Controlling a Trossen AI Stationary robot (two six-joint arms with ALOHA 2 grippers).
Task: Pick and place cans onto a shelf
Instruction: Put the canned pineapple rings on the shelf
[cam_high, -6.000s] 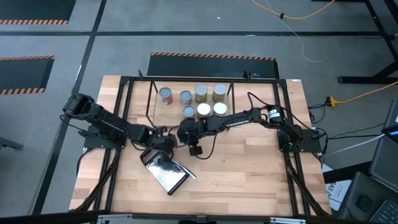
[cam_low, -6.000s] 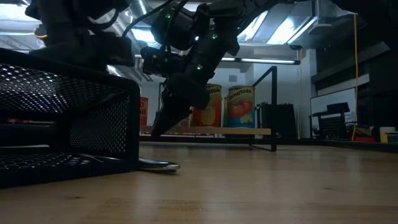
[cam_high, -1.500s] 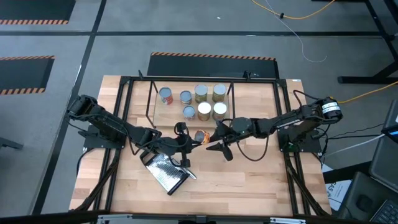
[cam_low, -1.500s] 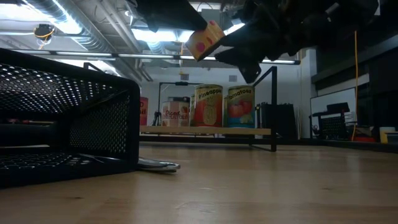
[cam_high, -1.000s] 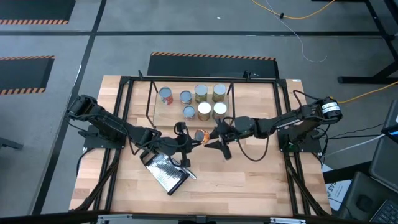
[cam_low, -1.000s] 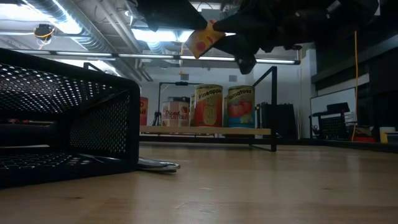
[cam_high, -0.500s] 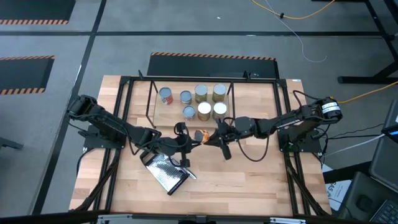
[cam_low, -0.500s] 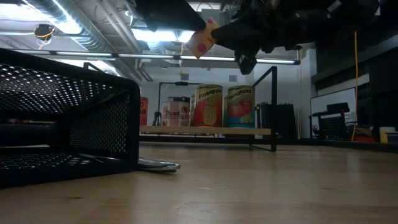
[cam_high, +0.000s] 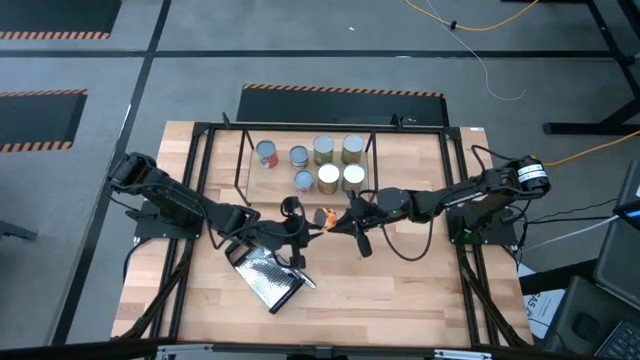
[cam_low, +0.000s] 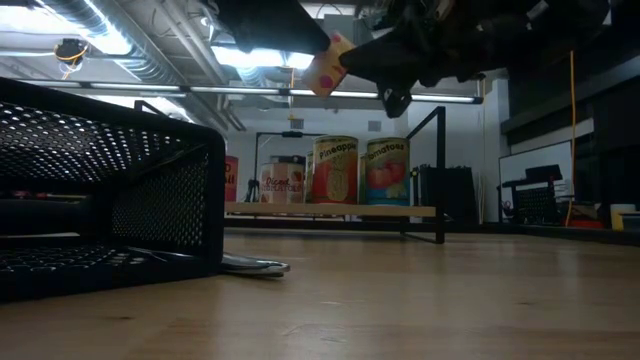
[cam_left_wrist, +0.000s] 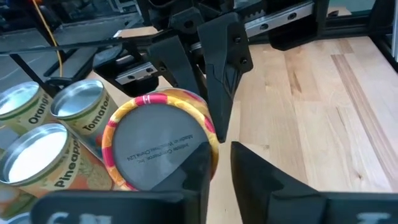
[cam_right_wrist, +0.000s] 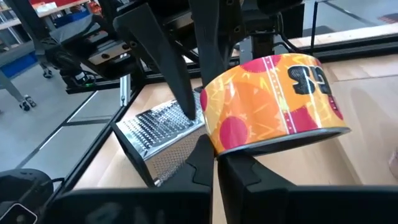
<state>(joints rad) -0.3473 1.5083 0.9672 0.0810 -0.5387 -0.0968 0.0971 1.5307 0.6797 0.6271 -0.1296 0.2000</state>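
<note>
Now the right claw (cam_high: 340, 222), which stood wide around the orange can (cam_high: 323, 216) a second ago, has pinched shut on its rim, while the left claw (cam_high: 306, 231) has begun to loosen, fingers (cam_left_wrist: 186, 171) slightly parted at the can's other end. Both arms reach level toward each other above the middle of the tabletop (cam_high: 400, 290), the can held tilted in the air between them, well short of the shelf (cam_high: 245, 150), where seven cans (cam_high: 327, 177) stand.
</note>
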